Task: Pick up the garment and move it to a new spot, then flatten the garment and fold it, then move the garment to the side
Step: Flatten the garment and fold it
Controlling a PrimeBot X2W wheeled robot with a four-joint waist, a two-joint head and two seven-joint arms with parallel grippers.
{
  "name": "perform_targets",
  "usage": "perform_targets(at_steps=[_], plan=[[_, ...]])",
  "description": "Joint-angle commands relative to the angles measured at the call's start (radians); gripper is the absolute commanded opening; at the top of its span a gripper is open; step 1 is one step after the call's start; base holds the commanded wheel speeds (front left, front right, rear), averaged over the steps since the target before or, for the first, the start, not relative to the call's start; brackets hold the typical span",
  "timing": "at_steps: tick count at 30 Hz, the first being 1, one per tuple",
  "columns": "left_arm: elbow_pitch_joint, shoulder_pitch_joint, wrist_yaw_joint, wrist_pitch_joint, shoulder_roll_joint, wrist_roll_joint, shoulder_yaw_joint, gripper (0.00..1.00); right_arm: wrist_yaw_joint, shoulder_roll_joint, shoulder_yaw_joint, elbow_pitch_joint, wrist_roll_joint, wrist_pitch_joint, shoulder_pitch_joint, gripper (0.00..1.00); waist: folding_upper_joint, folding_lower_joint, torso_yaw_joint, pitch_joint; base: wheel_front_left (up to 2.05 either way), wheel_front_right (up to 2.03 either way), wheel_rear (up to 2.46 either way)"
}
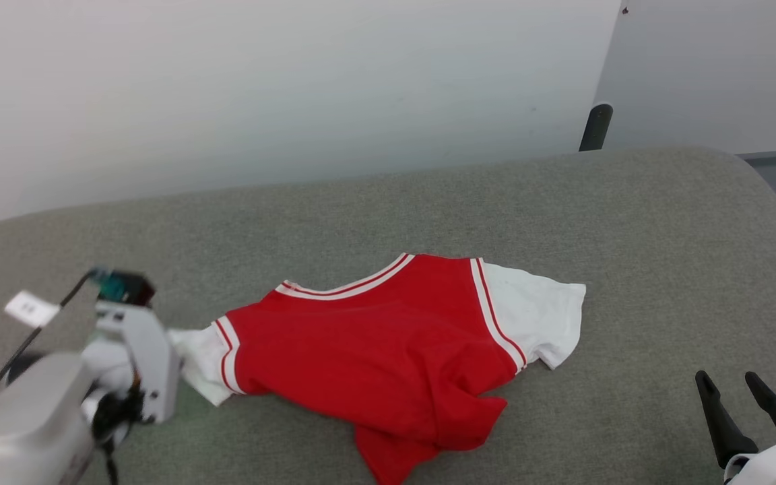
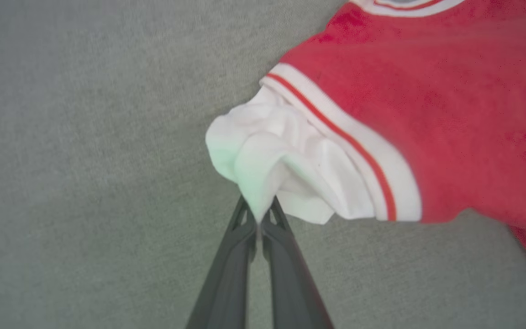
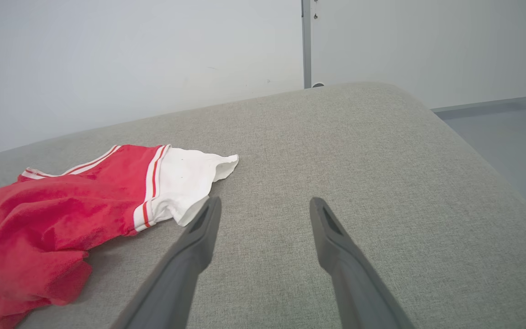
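Our garment (image 1: pixel 374 350), a red short-sleeved T-shirt of soft knit cloth with white sleeves and white-and-red striped trim at collar and sleeve seams, lies rumpled near the middle of a broad grey woven surface (image 1: pixel 630 222) with rounded corners, which seems to be a padded cushion top, though we cannot be sure from these angles. Its collar faces the pale wall (image 1: pixel 294 87) and its red lower part is bunched and folded over on the side nearest us. We see our left gripper (image 2: pixel 258 208) with its two dark fingers pressed together, pinching a fold of the crumpled white left sleeve (image 2: pixel 281 151) at its outer edge; the sleeve cloth gathers into a peak right at the fingertips. The white right sleeve (image 1: pixel 536 313) lies spread flat on the grey fabric. Our right gripper (image 1: pixel 727 376) sits at the lower right, apart from the shirt, with its fingers spread wide and nothing between them; from its own wrist camera the near finger (image 3: pixel 208 228) points just beside the edge of that right sleeve without touching it. A dark upright post (image 1: pixel 595 126) stands behind the far edge of the surface.
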Motion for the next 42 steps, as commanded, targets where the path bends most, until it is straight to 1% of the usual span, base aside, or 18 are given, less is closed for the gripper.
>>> perform_targets(at_steps=[1,4,7,10,13,14,15,16,17,19,22,25,29,36,42], plan=[[-0.020,-0.018,-0.004,-0.006,-0.003,0.009,-0.007,0.00,-0.001,0.000,0.000,0.002,-0.006,-0.003,0.004,1.00,-0.0001,0.0000,0.001,-0.002,0.00,0.00,0.00],[-0.098,-0.047,-0.004,-0.013,-0.006,0.029,-0.038,0.00,-0.001,0.000,0.000,0.004,-0.005,-0.005,0.005,1.00,-0.0001,0.0000,0.004,-0.004,0.00,0.00,0.00],[-0.185,-0.066,-0.004,-0.008,-0.018,0.025,-0.065,0.00,-0.001,0.003,0.001,0.006,-0.003,-0.007,0.008,1.00,-0.0001,0.0000,0.005,-0.004,0.00,0.00,0.00],[-0.263,-0.058,-0.004,0.022,-0.041,-0.013,-0.089,0.00,-0.001,0.006,0.006,0.009,-0.001,-0.010,0.005,1.00,-0.0001,0.0000,0.002,-0.002,0.00,0.00,0.00],[-0.317,-0.041,-0.004,0.068,-0.049,-0.040,-0.125,0.00,-0.001,0.009,0.008,0.013,0.003,-0.012,0.003,1.00,-0.0001,0.0000,-0.005,0.004,0.00,0.00,0.00],[-0.331,-0.032,-0.004,0.082,-0.056,-0.056,-0.132,0.08,-0.001,0.010,0.007,0.013,0.003,-0.014,0.002,1.00,-0.0001,0.0000,-0.007,0.006,0.00,0.00,0.00],[-0.340,-0.025,-0.004,0.098,-0.061,-0.066,-0.138,0.13,-0.001,0.011,0.006,0.013,0.005,-0.014,0.003,1.00,-0.0001,0.0000,-0.009,0.007,0.00,0.00,0.00],[-0.348,-0.020,-0.004,0.111,-0.062,-0.074,-0.147,0.13,-0.001,0.012,0.005,0.014,0.005,-0.015,0.005,1.00,-0.0001,0.0000,-0.011,0.009,0.00,0.00,0.00],[-0.353,-0.014,-0.004,0.124,-0.063,-0.081,-0.156,0.20,-0.001,0.013,0.004,0.014,0.006,-0.016,0.006,1.00,-0.0001,0.0000,-0.012,0.011,0.00,0.00,0.00],[-0.356,0.000,-0.004,0.130,-0.066,-0.093,-0.163,0.45,-0.001,0.017,0.001,0.016,0.006,-0.016,0.007,1.00,-0.0001,0.0000,-0.015,0.015,0.00,0.00,0.00],[-0.347,0.020,-0.004,0.131,-0.072,-0.104,-0.168,1.00,-0.001,0.021,0.003,0.021,0.005,-0.018,0.002,1.00,-0.0001,0.0000,-0.018,0.020,0.00,0.00,0.00],[-0.340,0.021,0.006,0.142,-0.062,-0.119,-0.158,1.00,-0.001,0.024,0.003,0.028,0.006,-0.021,-0.004,1.00,-0.0001,0.0000,-0.019,0.023,0.00,0.00,0.00],[-0.350,0.005,0.032,0.174,-0.037,-0.140,-0.144,1.00,-0.001,0.026,-0.001,0.033,0.005,-0.026,-0.001,1.00,-0.0001,0.0000,-0.014,0.024,0.00,0.00,0.00],[-0.420,-0.020,0.103,0.237,0.022,-0.180,-0.107,1.00,-0.001,0.028,-0.001,0.039,0.006,-0.031,0.002,1.00,-0.0001,0.0000,-0.003,0.027,0.00,0.00,0.00],[-0.480,-0.039,0.151,0.238,0.079,-0.172,-0.083,1.00,-0.001,0.029,0.005,0.043,0.009,-0.035,-0.007,1.00,-0.0001,0.0000,-0.002,0.032,0.00,0.00,0.00]])
